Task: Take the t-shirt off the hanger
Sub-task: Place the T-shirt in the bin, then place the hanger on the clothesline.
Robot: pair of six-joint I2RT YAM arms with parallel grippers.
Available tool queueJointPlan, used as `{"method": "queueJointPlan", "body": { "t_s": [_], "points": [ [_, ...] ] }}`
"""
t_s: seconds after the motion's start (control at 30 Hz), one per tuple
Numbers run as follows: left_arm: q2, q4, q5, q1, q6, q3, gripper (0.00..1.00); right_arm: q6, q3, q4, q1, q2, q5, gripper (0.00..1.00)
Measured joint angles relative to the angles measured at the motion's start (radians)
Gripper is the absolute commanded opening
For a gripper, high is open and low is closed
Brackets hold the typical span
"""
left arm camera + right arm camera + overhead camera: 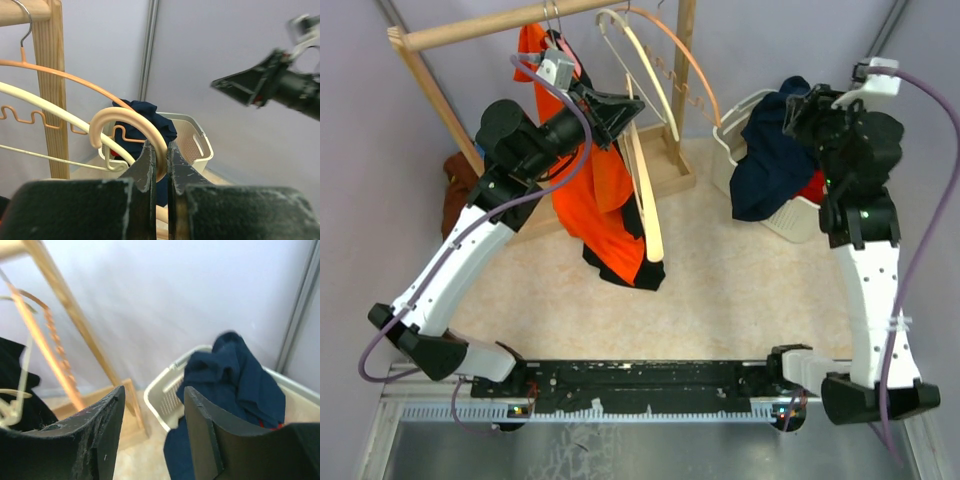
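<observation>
The navy t-shirt (770, 165) lies draped over the rim of a white basket (732, 118), free of any hanger. It also shows in the right wrist view (235, 375) and the left wrist view (150, 117). My right gripper (802, 105) hovers well above it, open, with nothing between its fingers (154, 392). My left gripper (623, 113) is shut on the curved hook of a bare cream hanger (127, 117), which slants down beside the rack (650, 200). The hook sits pinched between the fingertips (160, 150).
An orange and black garment (600, 190) hangs from the wooden rack (470, 30), partly behind my left arm. An empty orange wire hanger (692, 62) hangs on the rail. A brown cloth (458, 190) lies at the rack's left foot. The basket (165, 385) stands at the right.
</observation>
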Motion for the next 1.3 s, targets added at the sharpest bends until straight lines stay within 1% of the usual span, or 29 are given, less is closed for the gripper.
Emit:
{"method": "queueJointPlan", "body": {
  "t_s": [0.1, 0.23, 0.37, 0.53, 0.8, 1.07, 1.23, 1.3],
  "points": [
    [0.01, 0.0, -0.005, 0.0, 0.0, 0.009, 0.0, 0.003, 0.0, 0.019, 0.025, -0.085, -0.038, 0.54],
    [0.026, 0.002, -0.026, 0.0, 0.001, 0.024, 0.0, 0.003, 0.002, 0.031, 0.098, -0.114, -0.085, 0.56],
    [0.044, 0.009, -0.06, 0.0, 0.003, 0.035, 0.0, -0.007, 0.01, 0.025, 0.216, -0.092, -0.106, 0.56],
    [0.071, 0.015, -0.109, 0.0, 0.022, 0.048, 0.0, -0.043, 0.034, 0.001, 0.391, -0.039, -0.086, 0.56],
    [0.146, 0.016, -0.171, 0.0, 0.093, 0.121, 0.0, -0.082, 0.109, -0.001, 0.566, 0.023, -0.043, 0.58],
    [0.187, 0.017, -0.208, -0.002, 0.145, 0.132, 0.0, -0.114, 0.16, -0.027, 0.673, 0.103, 0.036, 0.59],
    [0.19, 0.021, -0.217, -0.002, 0.16, 0.134, 0.0, -0.114, 0.173, -0.054, 0.693, 0.155, 0.074, 0.58],
    [0.19, 0.025, -0.219, -0.002, 0.164, 0.138, 0.0, -0.114, 0.173, -0.065, 0.695, 0.167, 0.084, 0.56]
  ]
}}
